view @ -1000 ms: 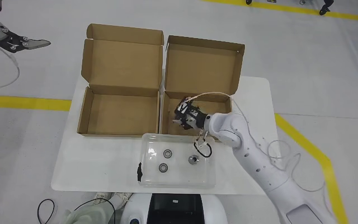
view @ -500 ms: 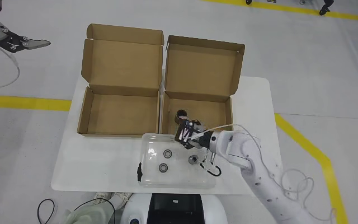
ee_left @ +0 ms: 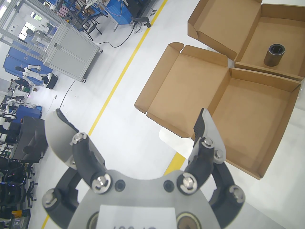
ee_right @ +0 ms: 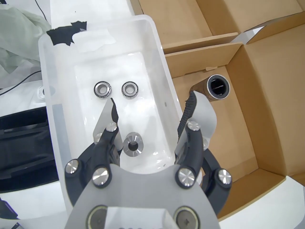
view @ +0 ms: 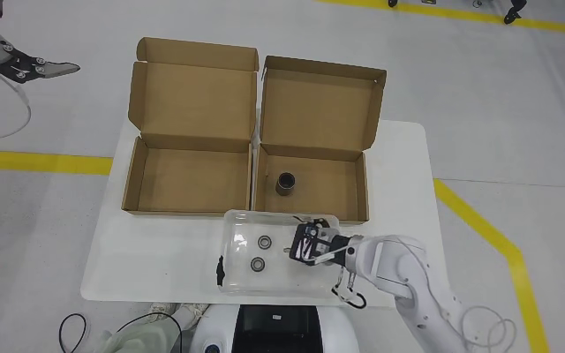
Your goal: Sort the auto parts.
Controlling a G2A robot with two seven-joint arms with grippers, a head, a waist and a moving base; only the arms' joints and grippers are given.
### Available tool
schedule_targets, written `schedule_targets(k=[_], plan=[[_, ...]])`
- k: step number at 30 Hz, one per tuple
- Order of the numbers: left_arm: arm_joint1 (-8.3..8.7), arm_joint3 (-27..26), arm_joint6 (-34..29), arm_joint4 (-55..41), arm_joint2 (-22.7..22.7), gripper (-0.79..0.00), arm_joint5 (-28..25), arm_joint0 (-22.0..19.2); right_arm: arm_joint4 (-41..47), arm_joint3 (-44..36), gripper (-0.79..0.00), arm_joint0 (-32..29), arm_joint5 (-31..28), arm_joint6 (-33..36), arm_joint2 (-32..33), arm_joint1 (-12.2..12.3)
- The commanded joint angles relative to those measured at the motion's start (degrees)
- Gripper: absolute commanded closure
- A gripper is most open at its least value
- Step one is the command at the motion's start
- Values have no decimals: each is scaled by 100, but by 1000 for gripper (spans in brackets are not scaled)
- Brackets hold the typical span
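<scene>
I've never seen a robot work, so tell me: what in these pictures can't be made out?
Top view: the right gripper blocks the small drilled steel plug in the clear plastic bin.
Right wrist view: a fingertip overlaps the dark cylindrical metal sleeve; its bore is too dark.
Left wrist view: the frame edge cuts off the sleeve's brown cardboard box.

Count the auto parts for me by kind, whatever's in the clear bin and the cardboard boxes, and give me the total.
Ring bearings, in the clear bin: 2
Silver bushing, in the clear bin: 1
Dark cylindrical sleeve, in a cardboard box: 1
Total: 4
</scene>
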Motion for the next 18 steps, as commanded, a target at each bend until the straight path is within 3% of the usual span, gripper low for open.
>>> schedule_targets(k=[1, 18], plan=[[0, 0, 0, 0, 0, -785, 0, 0, 11, -22, -505, -54, -63, 96, 8, 22], [0, 0, 0, 0, 0, -785, 0, 0, 402, 299, -471, -42, -67, 1109, -230, 111]])
